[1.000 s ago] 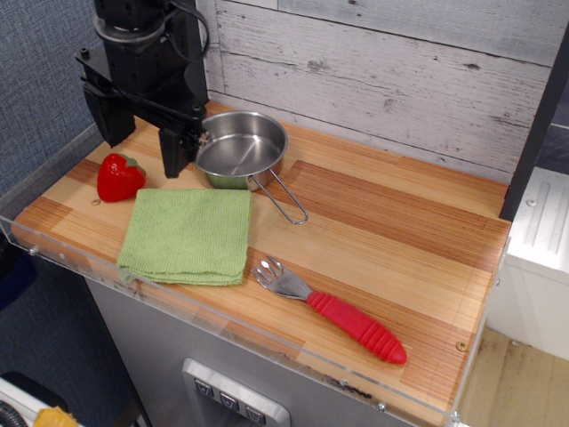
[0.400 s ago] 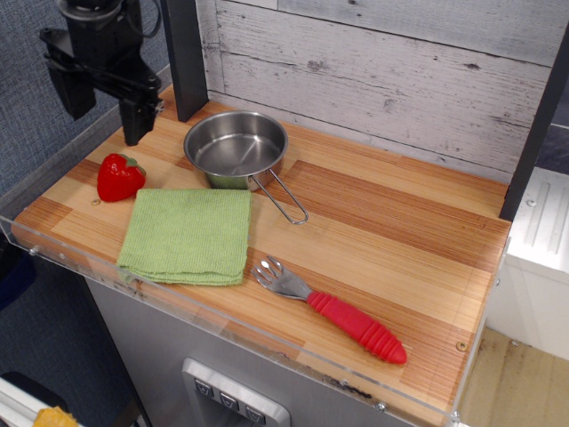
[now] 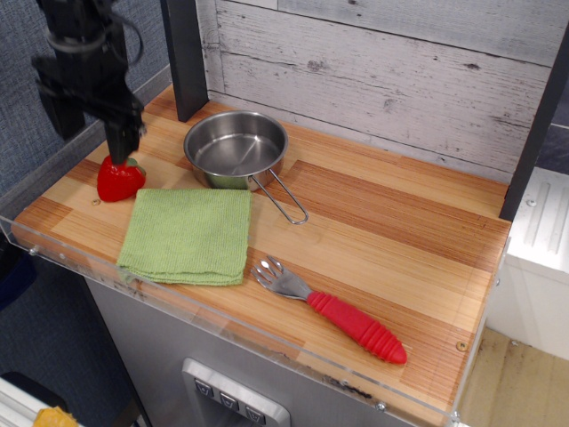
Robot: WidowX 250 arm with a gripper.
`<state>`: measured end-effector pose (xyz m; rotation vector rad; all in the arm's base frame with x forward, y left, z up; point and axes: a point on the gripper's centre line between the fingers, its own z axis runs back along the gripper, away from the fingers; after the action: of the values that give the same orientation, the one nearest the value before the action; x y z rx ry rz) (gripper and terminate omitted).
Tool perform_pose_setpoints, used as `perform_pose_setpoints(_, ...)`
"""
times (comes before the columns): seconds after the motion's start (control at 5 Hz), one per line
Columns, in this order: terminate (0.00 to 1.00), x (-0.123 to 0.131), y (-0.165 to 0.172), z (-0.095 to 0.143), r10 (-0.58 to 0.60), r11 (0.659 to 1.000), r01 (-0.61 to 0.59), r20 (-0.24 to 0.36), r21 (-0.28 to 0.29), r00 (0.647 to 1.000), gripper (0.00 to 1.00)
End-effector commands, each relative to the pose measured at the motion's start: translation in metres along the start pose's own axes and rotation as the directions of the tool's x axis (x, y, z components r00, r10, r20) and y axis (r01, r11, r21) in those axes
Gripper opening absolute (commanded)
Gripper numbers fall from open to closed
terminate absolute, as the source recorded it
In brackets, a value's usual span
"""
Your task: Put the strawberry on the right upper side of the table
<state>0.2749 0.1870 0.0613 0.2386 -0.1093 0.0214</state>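
Observation:
The strawberry [image 3: 119, 180] is a small glossy red toy with a green leaf. It lies at the left end of the striped wooden table [image 3: 391, 231], left of the green cloth. My black gripper [image 3: 91, 142] hangs over the table's left edge, just above and behind the strawberry. Its two fingers [image 3: 121, 142] point down and stand apart, open and holding nothing. One finger's tip is right over the strawberry's top; I cannot tell if it touches.
A steel bowl [image 3: 236, 148] with a wire handle stands at the back left. A folded green cloth [image 3: 188, 235] lies in front of it. A metal fork with a red ribbed handle [image 3: 356, 324] lies near the front edge. A dark post [image 3: 183, 55] rises behind the bowl.
My gripper has moved left from beside the bowl to the table's left edge and come down over the strawberry. The strawberry has not moved.

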Motion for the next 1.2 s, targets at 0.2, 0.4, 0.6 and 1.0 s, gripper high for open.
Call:
perform_pose_setpoints(0.2,0.0,0.014,0.005,-0.027,0.023,1.0,-0.023,-0.023,-0.011,0.999,1.0)
perform_pose_setpoints(0.4,0.0,0.019,-0.002,-0.034,0.018,0.999,-0.018,-0.004,-0.041,1.0,1.0)
perform_pose_setpoints(0.6,0.0,0.02,-0.005,-0.034,0.011,0.999,-0.011,0.002,-0.048,1.0,0.0)
perform_pose_setpoints(1.0,0.0,0.018,-0.002,-0.022,0.042,0.996,-0.039,0.03,-0.086,0.999,0.0)
